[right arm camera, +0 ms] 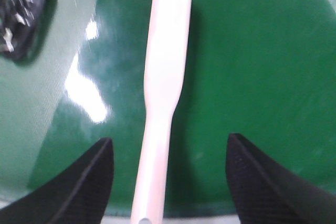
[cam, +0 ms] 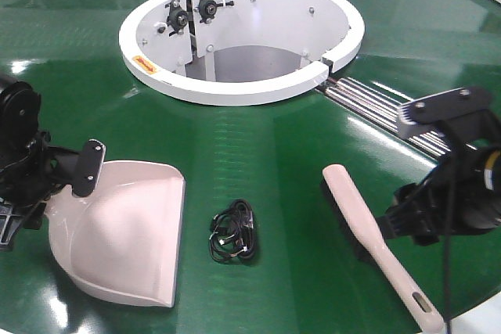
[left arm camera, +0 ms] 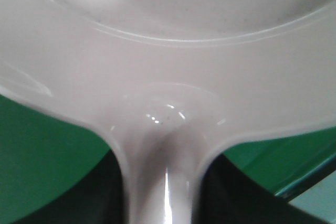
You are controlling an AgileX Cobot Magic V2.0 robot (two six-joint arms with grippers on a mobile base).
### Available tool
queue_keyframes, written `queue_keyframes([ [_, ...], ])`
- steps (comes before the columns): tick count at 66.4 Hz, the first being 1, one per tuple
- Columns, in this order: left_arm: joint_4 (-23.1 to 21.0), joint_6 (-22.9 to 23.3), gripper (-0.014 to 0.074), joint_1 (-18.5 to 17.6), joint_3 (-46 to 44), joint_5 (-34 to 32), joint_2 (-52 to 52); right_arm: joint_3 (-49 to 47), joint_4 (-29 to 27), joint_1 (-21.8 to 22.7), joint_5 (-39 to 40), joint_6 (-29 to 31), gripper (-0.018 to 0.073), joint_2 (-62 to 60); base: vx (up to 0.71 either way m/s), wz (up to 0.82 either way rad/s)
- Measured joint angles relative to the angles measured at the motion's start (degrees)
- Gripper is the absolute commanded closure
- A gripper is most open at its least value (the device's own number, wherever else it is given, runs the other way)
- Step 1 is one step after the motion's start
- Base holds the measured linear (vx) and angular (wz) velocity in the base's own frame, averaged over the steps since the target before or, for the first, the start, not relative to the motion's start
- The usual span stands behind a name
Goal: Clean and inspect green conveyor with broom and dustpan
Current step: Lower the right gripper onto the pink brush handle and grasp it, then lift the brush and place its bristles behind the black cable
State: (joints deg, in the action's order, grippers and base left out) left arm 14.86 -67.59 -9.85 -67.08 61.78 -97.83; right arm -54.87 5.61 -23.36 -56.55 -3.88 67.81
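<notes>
Broom [right arm camera: 165, 66] handle lies below wide-open R tool [right arm camera: 169, 138], untouched; L tool [left arm camera: 164, 198] clamps dustpan [cam: 125, 232] handle.

Dustpan [left arm camera: 168, 51] blurry, handle cut off at btm.

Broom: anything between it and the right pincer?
Nothing visible. The broom handle lies below the fingers of the open right pincer, on the green belt; the black cord tangle sits off to one side.
</notes>
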Motion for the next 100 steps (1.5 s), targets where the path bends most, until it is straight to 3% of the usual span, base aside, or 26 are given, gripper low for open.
queue_keyframes([
  [17, 0.0, 0.0, 0.0603, 0.0, 0.0, 0.07, 0.0, -3.19, -2.23, -0.16, -5.51, 0.0, 0.0099, 11.39, 0.0, 0.0],
  [81, 0.0, 0.05, 0.0603, 0.0, 0.0, 0.07, 0.0, -3.56, -3.22, -0.18, -2.32, -0.64, 0.0102, 27.93, 0.0, 0.0],
  [91, 0.0, 0.05, 0.0603, 0.0, 0.0, 0.07, 0.0, -3.56, -3.22, -0.18, -1.7, -0.64, 0.0141, 29.76, 0.0, 0.0],
  [100, 0.0, 0.05, 0.0603, 0.0, 0.0, 0.09, 0.0, -3.56, -3.22, -0.18, -0.87, -0.79, 0.0251, 30.01, 0.0, 0.0],
])
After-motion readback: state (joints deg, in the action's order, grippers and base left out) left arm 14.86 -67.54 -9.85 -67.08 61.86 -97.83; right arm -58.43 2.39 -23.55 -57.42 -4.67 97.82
